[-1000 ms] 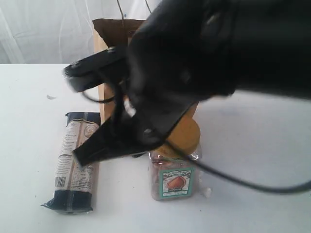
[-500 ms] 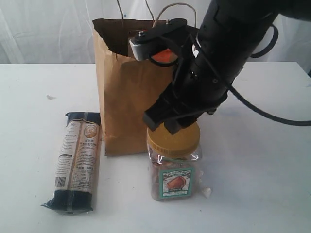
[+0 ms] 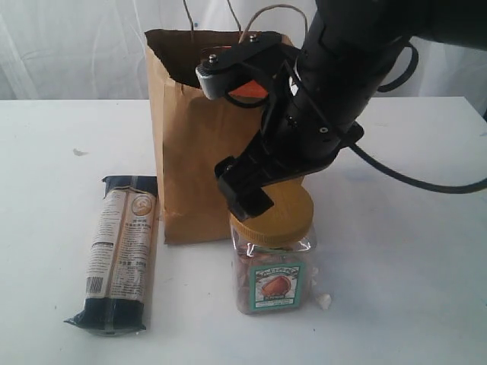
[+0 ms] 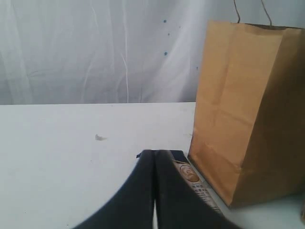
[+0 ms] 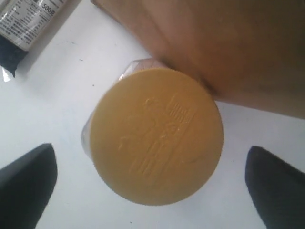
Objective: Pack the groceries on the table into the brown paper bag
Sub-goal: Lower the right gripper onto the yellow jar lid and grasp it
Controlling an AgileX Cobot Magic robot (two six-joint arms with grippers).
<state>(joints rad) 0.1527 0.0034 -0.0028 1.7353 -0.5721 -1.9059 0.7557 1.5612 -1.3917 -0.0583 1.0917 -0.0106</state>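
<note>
The tan-lidded nut jar [image 3: 270,283] stands upright on the table [image 3: 403,251] just in front of the brown paper bag [image 3: 194,144]. My right gripper [image 5: 152,168] hangs open straight above the jar's lid [image 5: 157,136], one finger on each side, touching nothing. In the exterior view one black finger [image 3: 245,196] overlaps the lid's edge. The long dark-blue and beige packet [image 3: 120,251] lies flat to the left of the bag. My left gripper [image 4: 153,153] is shut and empty, well above the table's height, with the packet [image 4: 190,175] and the bag [image 4: 243,105] in its camera's view.
Small white crumbs lie by the jar [image 3: 325,301] and at far left [image 3: 79,151]. A white curtain backs the table. A black cable [image 3: 426,186] trails from the right arm across the table's right side. The bag's handles [image 3: 262,15] stick up behind the arm.
The right arm has swung away from the camera and settled over the nut jar, and its jaws have gone from shut to wide open. The left gripper stays shut.
</note>
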